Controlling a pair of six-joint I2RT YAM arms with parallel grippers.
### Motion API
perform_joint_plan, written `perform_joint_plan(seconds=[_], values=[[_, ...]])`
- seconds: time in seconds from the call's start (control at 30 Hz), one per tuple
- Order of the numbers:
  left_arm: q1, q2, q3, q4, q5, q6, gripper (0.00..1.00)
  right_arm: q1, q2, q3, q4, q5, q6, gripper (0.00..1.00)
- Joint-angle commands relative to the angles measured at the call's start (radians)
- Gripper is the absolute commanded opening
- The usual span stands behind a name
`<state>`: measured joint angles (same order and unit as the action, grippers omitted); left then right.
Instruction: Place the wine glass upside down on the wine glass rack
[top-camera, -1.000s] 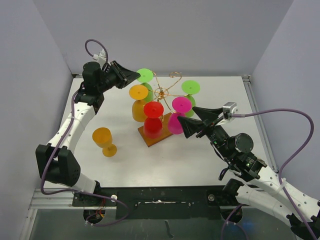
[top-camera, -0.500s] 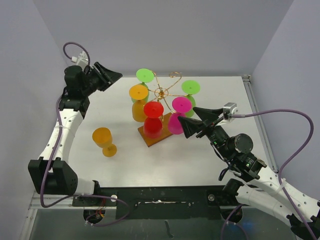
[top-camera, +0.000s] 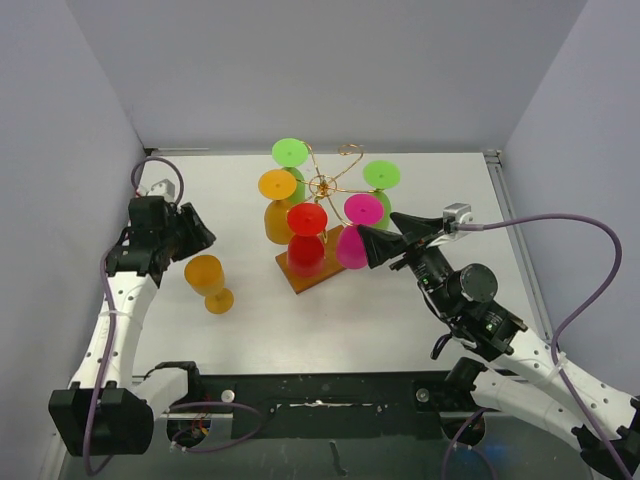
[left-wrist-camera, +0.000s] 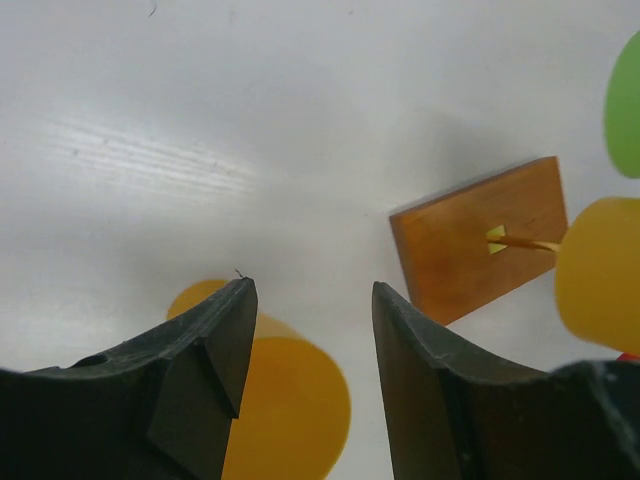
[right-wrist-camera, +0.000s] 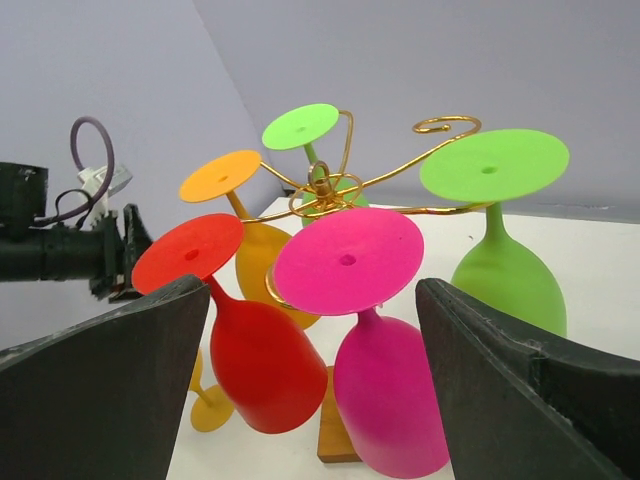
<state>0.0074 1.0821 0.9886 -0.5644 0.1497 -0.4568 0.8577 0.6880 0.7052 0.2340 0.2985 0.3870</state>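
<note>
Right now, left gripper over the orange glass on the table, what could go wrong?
The left gripper is open but off-centre: a finger could strike the orange glass and tip it. The rack already holds five glasses; the one free arm is at the back, a tight reach. The right gripper sits beside the pink glass and could knock it.

A red glass (top-camera: 306, 240) and a pink glass (top-camera: 363, 209) are hanging upside down side by side. Behind them, a left green glass (top-camera: 290, 152) and a right green glass (top-camera: 381, 174) are hanging too.
</note>
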Motion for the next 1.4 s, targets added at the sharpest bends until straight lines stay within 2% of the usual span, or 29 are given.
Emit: perform_joint_plan(seconds=[0.0, 0.2, 0.43, 0.63, 0.8, 0.97, 1.03, 1.37], values=[[0.002, -0.071, 0.020, -0.200, -0.142, 0.052, 0.46, -0.007, 0.013, 0.013, 0.054, 0.076, 0.018, 0.86], [0.002, -0.127, 0.031, -0.322, -0.185, 0.048, 0.43, -0.008, 0.014, -0.001, 0.060, 0.102, 0.038, 0.86], [0.002, -0.153, 0.020, -0.348, -0.254, 0.015, 0.43, -0.008, 0.007, -0.007, 0.058, 0.110, 0.038, 0.86], [0.002, -0.160, 0.070, -0.372, -0.259, -0.002, 0.39, -0.008, -0.013, -0.024, 0.059, 0.117, 0.050, 0.87], [0.002, -0.162, 0.032, -0.361, -0.313, -0.025, 0.40, -0.010, -0.024, -0.038, 0.068, 0.123, 0.055, 0.87], [0.002, -0.138, -0.035, -0.301, -0.231, -0.054, 0.39, -0.009, -0.035, -0.038, 0.061, 0.125, 0.055, 0.87], [0.002, -0.124, -0.055, -0.280, -0.206, -0.062, 0.35, -0.009, -0.041, -0.039, 0.057, 0.126, 0.056, 0.87], [0.002, -0.116, -0.063, -0.202, -0.200, -0.073, 0.00, -0.010, -0.044, -0.038, 0.056, 0.109, 0.065, 0.87]])
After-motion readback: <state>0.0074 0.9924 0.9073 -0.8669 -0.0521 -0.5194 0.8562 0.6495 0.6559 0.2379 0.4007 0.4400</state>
